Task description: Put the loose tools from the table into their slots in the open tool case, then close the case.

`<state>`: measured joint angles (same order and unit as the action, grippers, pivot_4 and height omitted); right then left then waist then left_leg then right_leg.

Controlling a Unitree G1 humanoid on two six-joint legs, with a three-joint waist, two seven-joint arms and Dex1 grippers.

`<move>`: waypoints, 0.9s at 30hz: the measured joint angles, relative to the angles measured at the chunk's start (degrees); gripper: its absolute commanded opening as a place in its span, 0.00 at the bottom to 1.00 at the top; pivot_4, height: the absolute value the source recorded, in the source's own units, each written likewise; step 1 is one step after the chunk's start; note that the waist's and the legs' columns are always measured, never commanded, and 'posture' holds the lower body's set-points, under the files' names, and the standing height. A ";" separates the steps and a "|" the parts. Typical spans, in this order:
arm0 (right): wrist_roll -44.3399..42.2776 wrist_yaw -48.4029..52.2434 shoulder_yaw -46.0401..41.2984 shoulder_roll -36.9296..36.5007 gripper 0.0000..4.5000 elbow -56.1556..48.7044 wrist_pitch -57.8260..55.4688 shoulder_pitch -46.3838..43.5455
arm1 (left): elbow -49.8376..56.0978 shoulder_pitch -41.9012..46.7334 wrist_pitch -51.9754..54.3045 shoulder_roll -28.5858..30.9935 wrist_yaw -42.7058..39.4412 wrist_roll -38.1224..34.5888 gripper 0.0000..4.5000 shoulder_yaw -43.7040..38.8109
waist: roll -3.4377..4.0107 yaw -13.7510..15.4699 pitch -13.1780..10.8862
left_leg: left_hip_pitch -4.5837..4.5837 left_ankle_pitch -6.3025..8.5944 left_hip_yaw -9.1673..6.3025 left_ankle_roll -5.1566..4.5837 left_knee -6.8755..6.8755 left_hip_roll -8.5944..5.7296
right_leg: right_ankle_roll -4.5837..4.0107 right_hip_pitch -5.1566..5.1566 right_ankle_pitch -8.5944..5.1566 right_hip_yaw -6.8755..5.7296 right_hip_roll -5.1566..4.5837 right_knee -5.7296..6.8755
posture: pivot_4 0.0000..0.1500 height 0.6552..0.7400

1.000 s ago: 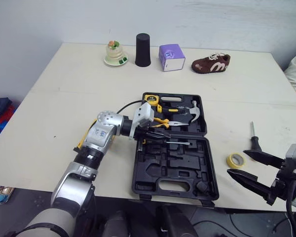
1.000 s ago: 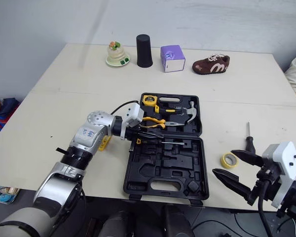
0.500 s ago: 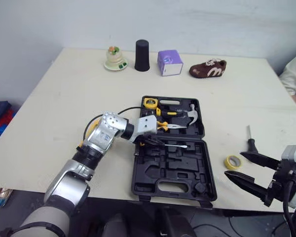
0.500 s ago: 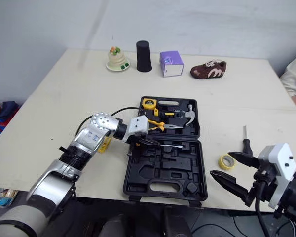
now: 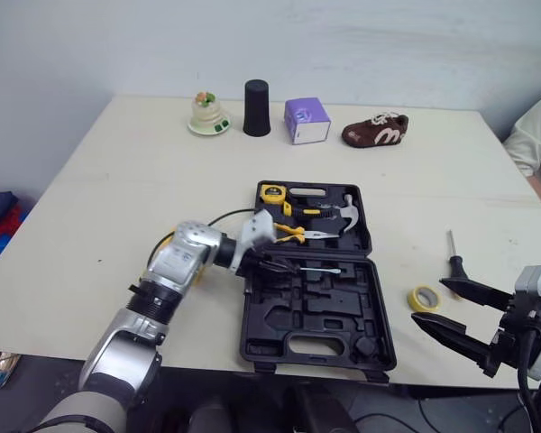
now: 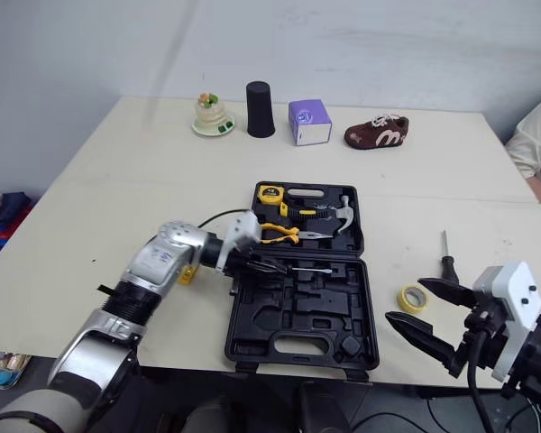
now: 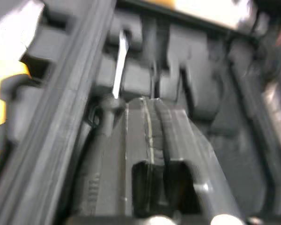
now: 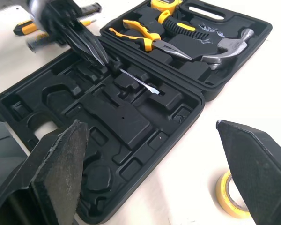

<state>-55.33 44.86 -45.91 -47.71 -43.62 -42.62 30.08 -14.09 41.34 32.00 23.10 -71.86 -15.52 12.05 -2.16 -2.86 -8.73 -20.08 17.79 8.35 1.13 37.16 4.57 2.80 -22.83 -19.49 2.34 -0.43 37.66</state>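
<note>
Desk: What's changed, ctr frame?

G1: Little. Tool case [image 5: 316, 311] open. My left gripper [image 5: 269, 262], jaws pressed together on nothing, sits beside the slotted screwdriver [image 5: 320, 269], lying as 1 s ago. Right gripper [image 5: 430, 300], lower right, gapes empty. Loose screwdriver [image 5: 454, 260] and tape roll [image 5: 423, 299], right of case, await stowing.

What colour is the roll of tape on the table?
The roll of tape is yellow, best seen in the left eye view.

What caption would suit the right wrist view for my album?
Right gripper open before the tool case, the left gripper at a screwdriver lying in its tray.
</note>
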 measured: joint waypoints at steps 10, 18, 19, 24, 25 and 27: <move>5.95 8.97 -13.11 -1.84 1.00 13.73 1.12 6.15 | 8.59 -17.36 10.19 21.99 2.03 -11.32 0.99 -24.67 | -0.05 -0.13 -0.57 | -0.24 -0.10 0.01 0.28 -0.10 0.00 | 0.01 -0.50 -0.20 -0.02 -0.09 -0.03 | 1.00 0.93; 15.20 15.80 -17.06 -5.29 1.00 34.17 6.69 6.66 | -8.45 -36.50 -0.44 37.69 3.05 -7.00 0.99 -41.88 | -0.10 -0.44 -0.67 | -0.23 0.47 0.13 -0.01 -0.19 0.07 | -0.37 -0.63 -0.40 -0.26 -0.32 -0.16 | 1.00 0.93; 16.14 16.26 -16.85 -6.00 1.00 36.46 7.48 5.90 | -10.30 -37.12 -1.73 38.55 3.26 -6.88 0.99 -43.34 | -0.09 -0.40 -0.67 | -0.23 0.50 0.11 0.01 -0.19 0.07 | -0.42 -0.62 -0.43 -0.29 -0.35 -0.17 | 1.00 0.93; 20.68 16.92 -12.93 -7.10 1.00 44.41 11.96 1.19 | -13.96 -38.08 -5.04 39.19 3.48 -6.73 0.99 -45.06 | 0.13 0.50 -0.76 | -0.23 0.52 0.08 0.03 -0.31 0.05 | -0.56 -0.65 -0.51 -0.40 -0.44 -0.16 | 1.00 0.93; 21.07 16.91 -12.50 -7.09 1.00 44.99 12.38 0.78 | -13.93 -38.26 -5.02 39.17 3.46 -6.76 0.99 -45.05 | 0.13 0.54 -0.77 | -0.23 0.53 0.09 0.04 -0.34 0.05 | -0.58 -0.66 -0.51 -0.41 -0.43 -0.16 | 1.00 0.93; 21.26 15.91 -11.92 -6.97 1.00 46.01 12.20 -2.11 | -11.76 -39.17 -3.93 38.61 3.15 -7.66 0.99 -45.02 | 0.25 0.42 -0.78 | -0.23 0.53 0.11 0.06 -0.42 0.05 | -0.60 -0.69 -0.53 -0.40 -0.42 -0.14 | 1.00 0.93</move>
<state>-34.07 60.77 -57.83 -54.69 2.40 -30.42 27.98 -25.85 2.16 28.06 61.71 -68.71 -23.18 -32.97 -1.91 -2.44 -9.51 -20.30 18.32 8.45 1.19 36.73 4.62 2.21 -23.51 -20.02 1.95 -0.84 37.51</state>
